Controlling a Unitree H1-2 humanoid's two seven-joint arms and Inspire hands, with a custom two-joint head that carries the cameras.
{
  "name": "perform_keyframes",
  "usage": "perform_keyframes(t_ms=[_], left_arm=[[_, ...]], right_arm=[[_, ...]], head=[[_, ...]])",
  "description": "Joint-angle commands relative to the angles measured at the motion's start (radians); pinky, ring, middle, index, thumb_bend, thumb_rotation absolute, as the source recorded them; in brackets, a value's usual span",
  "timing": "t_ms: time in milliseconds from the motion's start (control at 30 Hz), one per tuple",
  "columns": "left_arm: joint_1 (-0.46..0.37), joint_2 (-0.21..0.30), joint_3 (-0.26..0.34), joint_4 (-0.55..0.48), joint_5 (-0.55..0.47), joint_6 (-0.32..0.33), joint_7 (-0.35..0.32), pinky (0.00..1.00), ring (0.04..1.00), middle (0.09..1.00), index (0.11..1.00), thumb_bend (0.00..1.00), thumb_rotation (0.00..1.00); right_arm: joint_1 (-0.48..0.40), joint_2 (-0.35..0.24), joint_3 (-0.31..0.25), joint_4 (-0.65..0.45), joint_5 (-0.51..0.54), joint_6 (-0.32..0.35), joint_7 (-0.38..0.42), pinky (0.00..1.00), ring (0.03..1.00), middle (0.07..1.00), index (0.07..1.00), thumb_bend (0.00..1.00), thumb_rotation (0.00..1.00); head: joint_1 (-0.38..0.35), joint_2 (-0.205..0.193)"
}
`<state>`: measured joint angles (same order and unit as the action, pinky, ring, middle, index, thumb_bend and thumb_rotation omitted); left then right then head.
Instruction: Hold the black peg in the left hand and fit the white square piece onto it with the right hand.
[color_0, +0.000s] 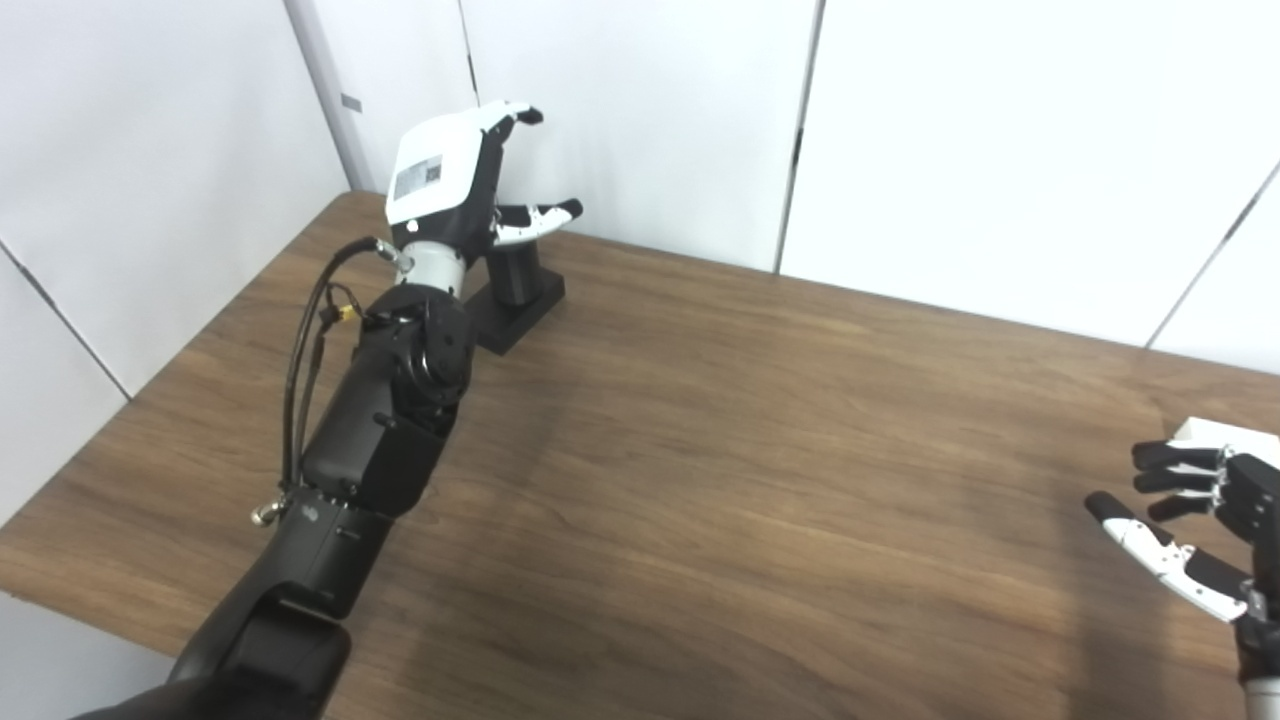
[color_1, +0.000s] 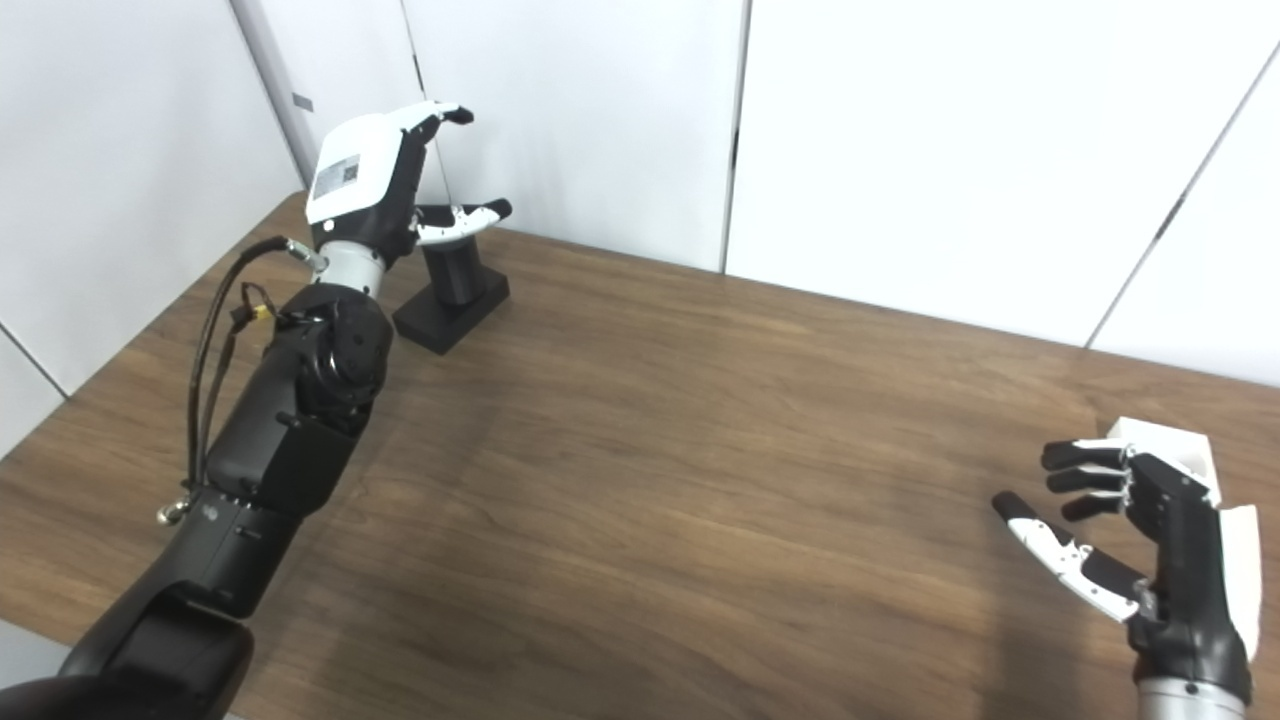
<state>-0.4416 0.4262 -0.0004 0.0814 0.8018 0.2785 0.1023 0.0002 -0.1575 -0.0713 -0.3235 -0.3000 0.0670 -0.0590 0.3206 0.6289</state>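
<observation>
Across table (color_0: 700, 450): left robot hand (color_0: 470, 175) hovering spread above peg (color_0: 515, 272), right robot hand (color_1: 1130, 530) reaching spread beside white piece (color_1: 1165, 440), nothing grasped yet.

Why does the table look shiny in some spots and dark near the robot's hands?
Left eye view: pale glare streaks the table middle; a soft shadow lies left of the right hand. Right eye view: the black peg is dark, slightly blurred beside the left hand.
</observation>
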Motion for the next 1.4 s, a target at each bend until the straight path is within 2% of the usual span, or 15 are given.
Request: perform_keyframes(t_ms=[0, 200, 467, 667, 1000, 1367], left_arm=[[-0.068, 0.041, 0.004, -0.001, 0.037, 0.018, 0.036, 0.76, 0.903, 0.886, 0.805, 0.78, 0.34], [-0.078, 0.06, -0.025, 0.039, 0.109, 0.111, 0.026, 0.84, 0.993, 0.944, 0.833, 0.84, 0.38], [-0.087, 0.067, -0.04, 0.065, 0.12, 0.186, -0.013, 0.89, 1.0, 0.97, 0.852, 0.88, 0.43], [-0.093, 0.054, -0.02, 0.108, 0.141, 0.191, -0.033, 0.91, 1.0, 0.978, 0.85, 0.9, 0.45], [-0.093, 0.013, 0.018, 0.158, 0.19, 0.191, -0.076, 0.92, 1.0, 0.978, 0.817, 0.93, 0.57], [-0.084, 0.001, 0.014, 0.2, 0.178, 0.191, -0.126, 0.91, 1.0, 0.974, 0.807, 0.94, 0.62]], right_arm=[[-0.026, -0.006, -0.008, -0.044, -0.001, -0.021, -0.006, 0.41, 0.526, 0.6, 0.489, 0.49, 0.11], [-0.028, -0.004, -0.004, -0.045, -0.008, -0.016, -0.007, 0.41, 0.536, 0.603, 0.489, 0.49, 0.11], [-0.032, -0.005, -0.005, -0.036, -0.008, -0.021, -0.01, 0.42, 0.54, 0.606, 0.489, 0.49, 0.11], [-0.034, -0.003, -0.007, -0.041, -0.014, -0.013, -0.013, 0.42, 0.543, 0.602, 0.489, 0.49, 0.11], [-0.032, -0.005, -0.005, -0.043, -0.021, -0.015, -0.013, 0.41, 0.538, 0.601, 0.489, 0.49, 0.11], [-0.03, 0.001, -0.003, -0.053, -0.026, -0.003, -0.009, 0.42, 0.544, 0.603, 0.489, 0.49, 0.11]], head=[[0.002, 0.002], [0.002, 0.001], [-0.002, 0.0], [-0.002, -0.001], [-0.004, 0.003], [-0.007, 0.008]])
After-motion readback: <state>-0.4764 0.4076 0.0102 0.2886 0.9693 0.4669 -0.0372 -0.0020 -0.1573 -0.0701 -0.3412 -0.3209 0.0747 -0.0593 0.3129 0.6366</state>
